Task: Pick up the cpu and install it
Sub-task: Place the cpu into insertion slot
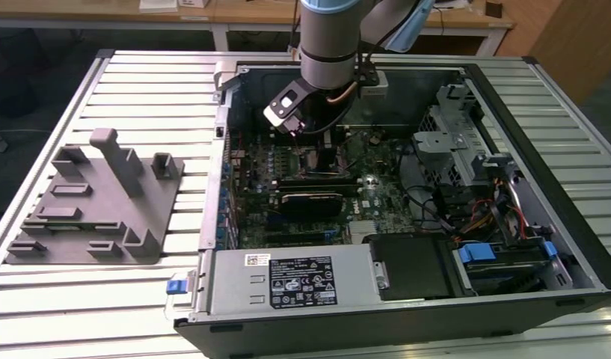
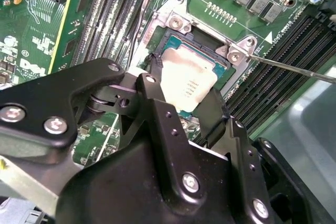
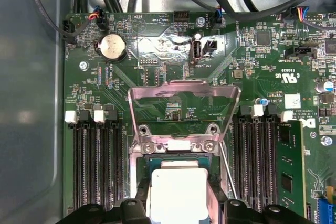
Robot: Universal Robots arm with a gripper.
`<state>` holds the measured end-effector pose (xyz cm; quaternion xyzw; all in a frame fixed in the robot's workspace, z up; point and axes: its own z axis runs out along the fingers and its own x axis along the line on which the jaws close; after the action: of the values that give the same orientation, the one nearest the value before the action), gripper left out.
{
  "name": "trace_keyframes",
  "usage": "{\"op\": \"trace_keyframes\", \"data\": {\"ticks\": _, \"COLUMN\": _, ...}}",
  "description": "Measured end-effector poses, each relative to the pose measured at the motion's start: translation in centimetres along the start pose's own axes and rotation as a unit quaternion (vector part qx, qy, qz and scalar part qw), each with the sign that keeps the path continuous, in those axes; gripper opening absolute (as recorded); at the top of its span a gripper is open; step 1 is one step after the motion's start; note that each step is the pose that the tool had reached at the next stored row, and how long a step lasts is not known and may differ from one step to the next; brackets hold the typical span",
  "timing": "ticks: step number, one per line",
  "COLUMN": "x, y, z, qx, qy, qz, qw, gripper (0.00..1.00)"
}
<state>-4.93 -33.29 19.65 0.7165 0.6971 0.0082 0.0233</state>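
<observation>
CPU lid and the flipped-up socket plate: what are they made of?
The cpu: lid looks like silver metal, with a pale, even sheen. The socket plate: polished bare metal, probably steel, since it mirrors the board.

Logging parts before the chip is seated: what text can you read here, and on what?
The white label on the power supply: print too small to read.
The motherboard silkscreen: "INT USB" and the Dell logo; most of the rest too small to quote reliably.
Top of the cpu: faint marks, unreadable.
Little else can be quoted.
</observation>
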Motion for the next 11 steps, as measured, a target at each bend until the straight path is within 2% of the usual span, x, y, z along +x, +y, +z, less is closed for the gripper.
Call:
{"op": "trace_keyframes", "data": {"ticks": 7, "x": 0.0, "y": 0.0, "z": 0.06, "qx": 0.0, "qy": -0.0003, "qz": 0.0, "qw": 1.0, "gripper": 0.53}}
{"op": "trace_keyframes", "data": {"ticks": 11, "x": 0.0, "y": -0.01, "z": 0.09, "qx": 0.0001, "qy": 0.0013, "qz": 0.0, "qw": 1.0, "gripper": 0.53}}
